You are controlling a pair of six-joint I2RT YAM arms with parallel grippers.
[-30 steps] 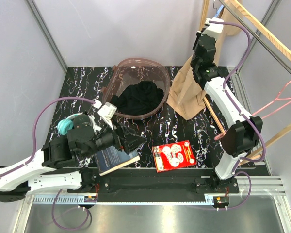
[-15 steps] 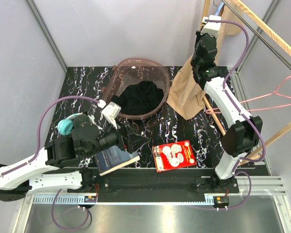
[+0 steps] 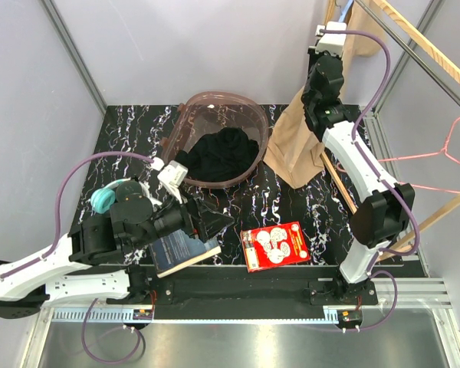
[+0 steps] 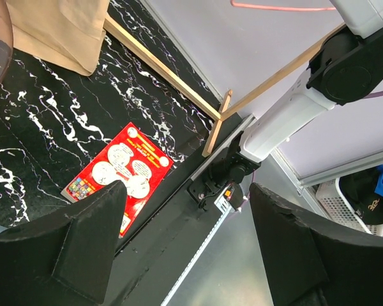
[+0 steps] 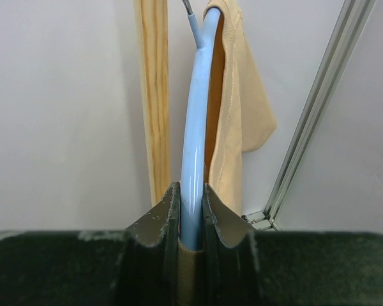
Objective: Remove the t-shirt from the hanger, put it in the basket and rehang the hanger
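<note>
- Top view: the tan t-shirt [image 3: 290, 146] is seen hung at the far right, draped from the blue hanger, with its lower edge resting on the black tabletop [image 3: 322, 207] just beside the pink basket [image 3: 215, 96].
- The right hand [image 3: 333, 32] is raised high to the shirt's shoulder line, probably because the hanger must be controlled there before cloth can be slid off.
- The left hand [image 3: 211, 222] is held clear of the tabletop, well apart from the shirt and pointed towards the red booklet [image 3: 274, 245]. It is judged to be waiting, or not yet brought in.
- An empty pink hanger [image 3: 451, 142] is noted at the far right edge.
- Left wrist view: the left hand [image 4: 186, 191] is shown with its jaws spread wide and nothing between them. The red booklet [image 4: 118, 167] lies below, and a corner of the t-shirt [image 4: 57, 25] is seen at the upper left.
- Right wrist view: the right hand [image 5: 190, 203] is clamped on the blue hanger [image 5: 195, 121], the arm of which is pinched between both fingers.
- The t-shirt [image 5: 239, 115] is draped over that arm beside a wooden post [image 5: 154, 95], and tan fabric appears to be caught low in the grip as well.
- The shirt is judged to be fully on the hanger, with removal not yet made.
</note>
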